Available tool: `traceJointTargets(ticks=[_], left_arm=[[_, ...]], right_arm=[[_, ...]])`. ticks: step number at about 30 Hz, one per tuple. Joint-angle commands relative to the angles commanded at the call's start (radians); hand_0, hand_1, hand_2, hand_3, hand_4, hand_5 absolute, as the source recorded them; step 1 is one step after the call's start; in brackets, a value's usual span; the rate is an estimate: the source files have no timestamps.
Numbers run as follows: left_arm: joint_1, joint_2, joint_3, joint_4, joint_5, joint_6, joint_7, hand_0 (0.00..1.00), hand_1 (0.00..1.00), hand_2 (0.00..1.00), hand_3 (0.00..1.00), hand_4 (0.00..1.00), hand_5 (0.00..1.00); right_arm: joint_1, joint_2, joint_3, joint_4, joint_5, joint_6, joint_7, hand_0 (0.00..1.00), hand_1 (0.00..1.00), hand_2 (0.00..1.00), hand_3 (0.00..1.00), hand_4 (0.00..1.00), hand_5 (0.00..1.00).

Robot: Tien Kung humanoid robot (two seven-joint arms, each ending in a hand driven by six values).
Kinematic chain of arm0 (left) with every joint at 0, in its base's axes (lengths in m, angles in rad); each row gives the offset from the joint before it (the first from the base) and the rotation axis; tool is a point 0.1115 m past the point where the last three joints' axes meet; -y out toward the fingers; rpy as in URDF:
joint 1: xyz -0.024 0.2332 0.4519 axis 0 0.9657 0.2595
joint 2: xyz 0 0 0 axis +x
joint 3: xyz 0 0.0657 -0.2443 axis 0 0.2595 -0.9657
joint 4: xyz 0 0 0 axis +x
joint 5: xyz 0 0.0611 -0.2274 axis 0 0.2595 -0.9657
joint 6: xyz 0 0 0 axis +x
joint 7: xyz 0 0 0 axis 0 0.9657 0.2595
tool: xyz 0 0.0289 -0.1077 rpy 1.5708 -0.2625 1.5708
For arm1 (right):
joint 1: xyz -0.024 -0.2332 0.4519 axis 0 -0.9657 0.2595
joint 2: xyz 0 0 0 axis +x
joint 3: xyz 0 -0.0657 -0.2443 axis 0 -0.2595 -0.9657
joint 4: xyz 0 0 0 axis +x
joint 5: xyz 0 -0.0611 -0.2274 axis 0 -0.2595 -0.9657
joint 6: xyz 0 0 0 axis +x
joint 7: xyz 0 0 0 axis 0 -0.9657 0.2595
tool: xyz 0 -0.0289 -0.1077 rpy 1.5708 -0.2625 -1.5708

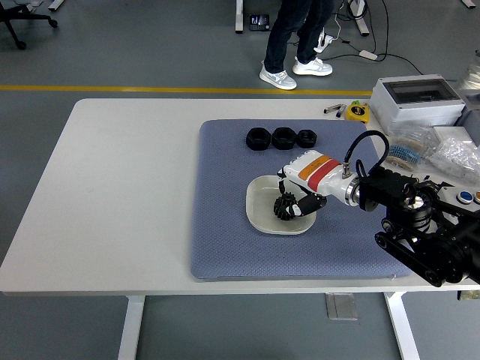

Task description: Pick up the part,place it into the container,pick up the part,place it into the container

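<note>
Toothed black part (pixel 283 208) sits in smooth white rounded container (pixel 259 214).

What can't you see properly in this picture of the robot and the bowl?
- Head view: whether the right hand grips the black gear part or has let go; fingers and part blur together.
- The white container's right side, covered by the hand.
- What the three black parts on the blue mat are exactly; too small.
- The left arm is outside the picture.
</note>
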Motion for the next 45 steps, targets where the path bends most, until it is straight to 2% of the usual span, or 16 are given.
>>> traceJointTargets(ticks=[7,27,40,45], left_arm=[[0.0,0.0,0.0,0.0,0.0,-0.001,0.0,0.715,0.726,0.758,0.668,0.699,0.681],[0.0,0.001,0.0,-0.001,0.002,-0.002,0.0,0.715,0.726,0.758,0.668,0.698,0.68],[-0.003,0.002,0.006,0.0,-0.006,-0.001,-0.003,0.715,0.726,0.757,0.67,0.699,0.68],[-0.007,0.002,0.013,0.0,-0.014,0.0,-0.007,0.715,0.726,0.757,0.67,0.699,0.68]], right_arm=[[-0.004,-0.006,0.007,0.002,0.0,0.006,0.002,0.002,0.002,0.134,0.521,0.812,0.426],[-0.011,-0.024,0.071,0.108,0.008,-0.003,-0.004,0.002,0.004,0.139,0.519,0.824,0.435],[-0.047,-0.068,0.128,0.197,0.079,-0.04,-0.06,0.002,0.003,0.138,0.507,0.805,0.446],[-0.07,-0.085,0.139,0.234,0.202,-0.123,-0.097,0.002,0.003,0.138,0.507,0.805,0.446]])
